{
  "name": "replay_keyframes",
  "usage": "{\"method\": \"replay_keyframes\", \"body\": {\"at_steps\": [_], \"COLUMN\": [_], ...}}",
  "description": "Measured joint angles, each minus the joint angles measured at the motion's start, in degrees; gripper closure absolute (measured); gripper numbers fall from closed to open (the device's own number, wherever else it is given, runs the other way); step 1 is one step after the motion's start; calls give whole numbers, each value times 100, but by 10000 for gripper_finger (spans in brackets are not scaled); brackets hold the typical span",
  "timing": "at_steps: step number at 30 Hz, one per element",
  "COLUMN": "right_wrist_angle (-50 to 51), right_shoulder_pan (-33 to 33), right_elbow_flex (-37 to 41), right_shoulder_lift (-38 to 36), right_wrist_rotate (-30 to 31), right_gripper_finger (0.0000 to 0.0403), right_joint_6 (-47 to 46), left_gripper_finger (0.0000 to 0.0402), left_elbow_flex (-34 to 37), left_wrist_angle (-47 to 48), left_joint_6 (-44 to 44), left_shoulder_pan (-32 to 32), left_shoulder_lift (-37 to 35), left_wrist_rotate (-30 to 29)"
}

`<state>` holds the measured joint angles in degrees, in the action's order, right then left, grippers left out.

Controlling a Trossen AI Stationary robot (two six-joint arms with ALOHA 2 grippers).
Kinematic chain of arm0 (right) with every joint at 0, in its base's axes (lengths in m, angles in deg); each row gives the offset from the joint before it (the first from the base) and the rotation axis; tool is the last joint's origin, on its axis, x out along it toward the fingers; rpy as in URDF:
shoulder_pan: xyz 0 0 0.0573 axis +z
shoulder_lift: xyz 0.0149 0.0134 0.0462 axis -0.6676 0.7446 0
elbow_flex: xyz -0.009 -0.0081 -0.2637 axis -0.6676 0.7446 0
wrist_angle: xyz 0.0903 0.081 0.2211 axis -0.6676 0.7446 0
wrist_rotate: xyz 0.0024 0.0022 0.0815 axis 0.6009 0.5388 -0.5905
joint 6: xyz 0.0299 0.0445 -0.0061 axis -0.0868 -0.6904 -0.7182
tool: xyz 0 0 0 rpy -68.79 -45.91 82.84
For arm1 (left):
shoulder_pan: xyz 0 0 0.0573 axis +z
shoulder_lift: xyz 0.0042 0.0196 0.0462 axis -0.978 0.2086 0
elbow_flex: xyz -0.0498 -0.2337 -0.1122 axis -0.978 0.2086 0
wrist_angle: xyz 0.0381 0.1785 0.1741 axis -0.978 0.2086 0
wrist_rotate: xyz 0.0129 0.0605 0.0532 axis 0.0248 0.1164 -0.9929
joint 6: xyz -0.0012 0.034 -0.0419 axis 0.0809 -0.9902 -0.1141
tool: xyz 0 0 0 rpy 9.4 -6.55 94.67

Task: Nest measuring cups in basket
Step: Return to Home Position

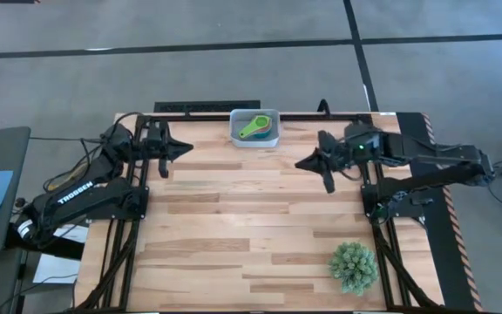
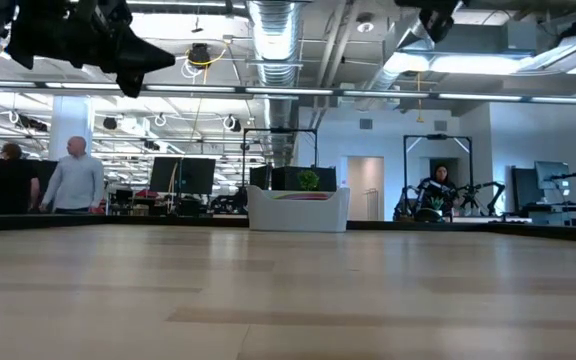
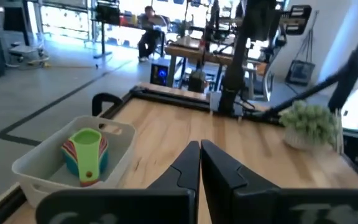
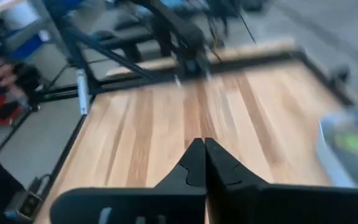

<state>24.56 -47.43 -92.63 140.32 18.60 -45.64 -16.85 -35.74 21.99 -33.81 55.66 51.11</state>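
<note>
The pale basket [image 1: 255, 139] stands at the table's far edge, near the middle. The measuring cups [image 1: 256, 128] sit stacked inside it, the green one on top with its handle [image 1: 251, 133] pointing toward the near left. The stack also shows in the left wrist view [image 3: 86, 152], inside the basket [image 3: 42, 168]. My left gripper [image 1: 186, 148] is shut and empty, left of the basket, above the table. My right gripper [image 1: 301, 163] is shut and empty, right of the basket, above the table.
A round spiky green plant [image 1: 354, 266] stands at the table's near right. The bare wood table [image 1: 234, 227] stretches between the arms. People show in the room beyond the table in the low view [image 2: 71, 180].
</note>
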Motion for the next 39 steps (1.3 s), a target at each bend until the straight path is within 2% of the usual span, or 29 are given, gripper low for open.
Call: {"method": "replay_keyframes", "body": {"at_steps": [2, 5, 14, 18, 25, 30, 39], "right_wrist_angle": [-621, -1406, -2179, -2794, -3208, -3701, -4474], "right_shoulder_pan": [113, 178, -127, -379, -712, -738, -723], "right_elbow_flex": [367, 992, 2380, 2919, 3559, 3962, 4763], "right_shoulder_lift": [-224, -526, -1316, -1704, -2250, -2527, -2912], "right_wrist_rotate": [-15, -46, -75, -381, -803, -857, -880], "right_gripper_finger": [398, 398, 397, 399, 399, 397, 398], "right_joint_6": [469, 617, 609, 403, 117, -40, -475], "left_gripper_finger": [401, 401, 401, 401, 401, 401, 401], "left_elbow_flex": [139, 429, 1243, 1428, 1788, 2092, 2099], "left_wrist_angle": [4, -83, -80, -52, -125, -379, -440], "left_joint_6": [-158, -257, -230, -314, -341, -145, -276], "left_shoulder_pan": [-64, -128, -183, -181, -181, -181, -183], "left_shoulder_lift": [-93, -314, -1091, -1297, -1535, -1754, -2087], "left_wrist_rotate": [-40, -134, -305, -387, -367, -342, -336]}}
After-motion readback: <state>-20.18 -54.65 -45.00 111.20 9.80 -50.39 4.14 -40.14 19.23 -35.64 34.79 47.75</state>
